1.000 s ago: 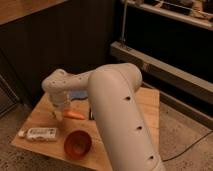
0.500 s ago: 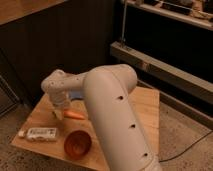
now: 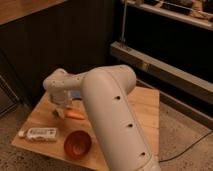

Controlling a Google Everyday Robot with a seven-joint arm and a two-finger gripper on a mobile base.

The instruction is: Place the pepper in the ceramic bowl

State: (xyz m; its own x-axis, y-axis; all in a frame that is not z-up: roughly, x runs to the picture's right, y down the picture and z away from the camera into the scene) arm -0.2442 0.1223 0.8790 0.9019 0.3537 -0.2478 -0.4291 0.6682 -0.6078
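Gripper (image 3: 60,106): just left of the pepper (image 3: 76,115); its grip, cannot tell
Pepper: flat on the table (image 3: 142,107)
Bowl (image 3: 77,144): in front, apart

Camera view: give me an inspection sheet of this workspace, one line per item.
Surface: wooden table on a speckled floor.
Job's things: pepper lies on the table, not in the ceramic bowl; the bowl sits nearer the camera and looks empty.
Clutter: white tube lies left of the bowl; a small blue thing is partly hidden behind the arm.
Grippers: gripper is low over the table, just left of the pepper.
Cables: one dark cable on the floor right of the table.
Surroundings: dark wall behind, metal rack at right.
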